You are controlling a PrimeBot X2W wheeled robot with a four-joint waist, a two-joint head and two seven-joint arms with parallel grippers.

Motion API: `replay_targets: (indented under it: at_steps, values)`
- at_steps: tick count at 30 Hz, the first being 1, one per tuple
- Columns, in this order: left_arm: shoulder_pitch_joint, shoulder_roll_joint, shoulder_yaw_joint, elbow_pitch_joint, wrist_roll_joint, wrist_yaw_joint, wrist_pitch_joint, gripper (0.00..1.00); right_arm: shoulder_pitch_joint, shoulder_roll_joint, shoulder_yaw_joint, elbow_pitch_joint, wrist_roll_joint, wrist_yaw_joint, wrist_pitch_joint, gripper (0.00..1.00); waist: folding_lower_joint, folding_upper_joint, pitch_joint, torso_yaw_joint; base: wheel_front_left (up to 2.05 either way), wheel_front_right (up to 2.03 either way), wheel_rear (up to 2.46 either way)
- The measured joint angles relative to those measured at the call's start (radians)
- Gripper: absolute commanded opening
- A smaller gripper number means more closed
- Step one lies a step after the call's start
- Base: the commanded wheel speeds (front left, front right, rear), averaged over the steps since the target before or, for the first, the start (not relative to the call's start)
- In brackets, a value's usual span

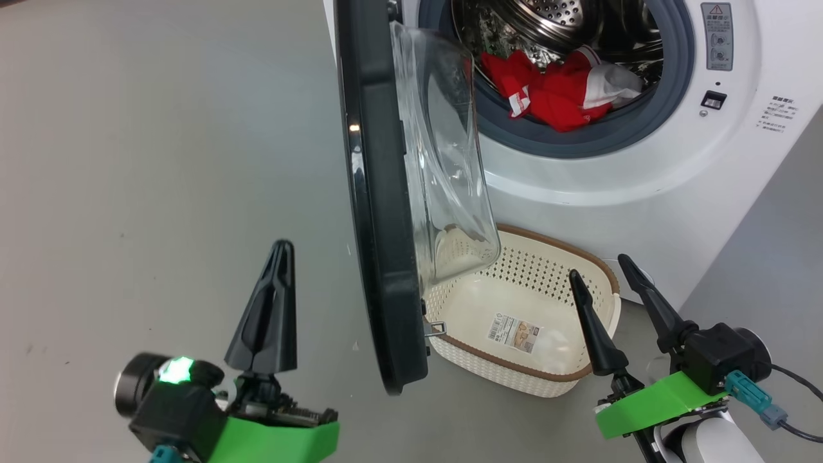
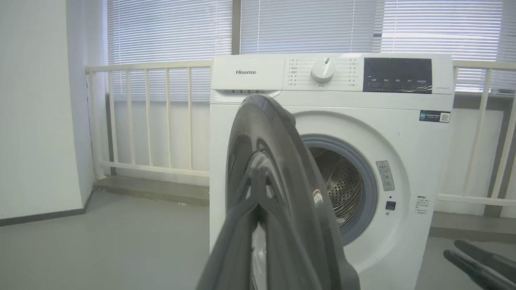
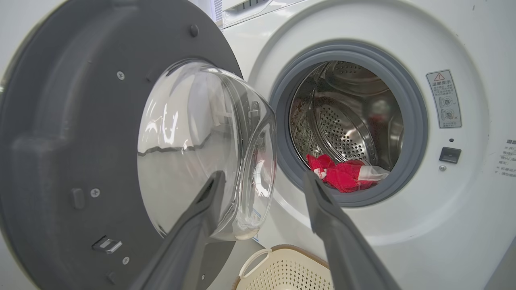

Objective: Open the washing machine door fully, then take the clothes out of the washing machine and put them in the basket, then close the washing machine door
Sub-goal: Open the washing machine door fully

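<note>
The washing machine [image 1: 578,177] stands with its door [image 1: 376,193] swung out roughly square to the front, edge-on in the head view, its glass bowl [image 1: 443,161] facing right. Red clothes [image 1: 559,90] with white panels lie at the drum's lower front lip, inside the grey ring. The basket [image 1: 508,372] sits on the floor below the opening, partly under the door, holding nothing but its label. My left gripper [image 1: 281,254] is shut and holds nothing, left of the door's outer face [image 2: 290,181]. My right gripper [image 1: 598,265] is open over the basket's right end, pointing toward the clothes [image 3: 342,175].
Grey floor [image 1: 161,161] stretches left of the door. Behind the machine are a white railing [image 2: 149,117] and window blinds, with a white wall [image 2: 36,112] at the left. A cable [image 1: 797,386] trails from my right wrist.
</note>
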State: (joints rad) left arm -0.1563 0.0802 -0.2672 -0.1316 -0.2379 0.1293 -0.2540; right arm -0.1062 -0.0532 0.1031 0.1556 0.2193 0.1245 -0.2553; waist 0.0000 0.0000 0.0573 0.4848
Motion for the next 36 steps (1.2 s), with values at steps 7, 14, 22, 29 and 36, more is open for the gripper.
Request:
replay_targets:
  at_steps: [7,14,22,29,36]
  values:
    - [-0.075,0.003,-0.045,-0.115,0.035,-0.026,0.007,0.00,0.000,0.000,-0.001,0.000,0.008,0.000,0.000,1.00,0.0000,0.0000,0.003,-0.013,0.00,0.00,0.00]
    - [-0.131,-0.003,-0.157,-0.164,0.040,-0.070,0.068,0.00,0.000,0.001,0.001,0.001,0.012,0.000,0.000,1.00,0.0000,0.0000,0.011,-0.030,0.00,0.00,0.00]
    - [-0.148,-0.011,-0.237,-0.084,0.010,-0.103,0.146,0.00,-0.001,0.000,-0.001,0.006,0.019,0.000,0.000,1.00,0.0000,0.0000,0.026,-0.049,0.00,0.00,0.00]
    - [-0.154,-0.017,-0.263,0.051,-0.024,-0.103,0.221,0.00,-0.006,0.000,-0.003,0.011,0.021,0.000,0.000,1.00,0.0000,0.0000,0.038,-0.064,0.00,0.00,0.00]
    - [-0.164,-0.013,-0.270,0.152,-0.019,-0.090,0.253,0.00,-0.019,0.000,-0.005,0.012,0.027,0.000,0.000,1.00,0.0000,0.0000,0.044,-0.074,0.00,0.00,0.00]
